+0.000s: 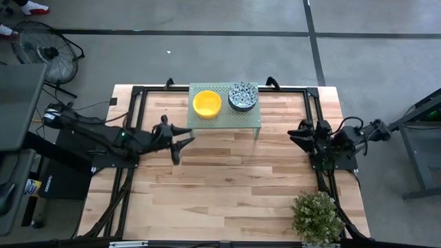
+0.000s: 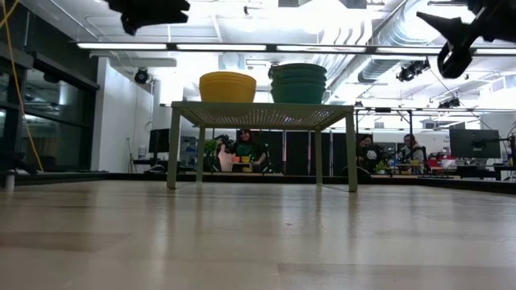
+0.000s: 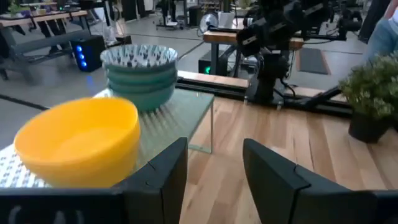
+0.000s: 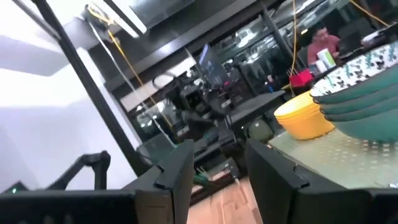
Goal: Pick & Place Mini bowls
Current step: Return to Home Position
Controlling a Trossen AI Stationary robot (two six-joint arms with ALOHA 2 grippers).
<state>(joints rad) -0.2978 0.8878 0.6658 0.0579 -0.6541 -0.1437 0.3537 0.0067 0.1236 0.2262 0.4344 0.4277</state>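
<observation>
A pale green perforated rack (image 1: 225, 117) stands at the table's far middle. On it sit yellow mini bowls (image 1: 207, 103) (image 2: 227, 86) (image 3: 81, 140), nested so that I cannot tell how many, and to their right a stack of teal mini bowls with patterned insides (image 1: 242, 95) (image 2: 298, 83) (image 3: 140, 74) (image 4: 367, 93). My left gripper (image 1: 180, 145) (image 3: 214, 174) hangs open above the table, just near and left of the rack, level with the yellow bowls and empty. My right gripper (image 1: 300, 133) (image 4: 214, 168) waits open, raised to the right of the rack.
A potted plant (image 1: 317, 217) (image 3: 373, 93) stands at the table's near right corner. Black frame rails (image 1: 138, 96) run along the table's sides and far edge. Bare wood (image 1: 227, 186) stretches near of the rack. People sit in the room beyond (image 2: 242, 149).
</observation>
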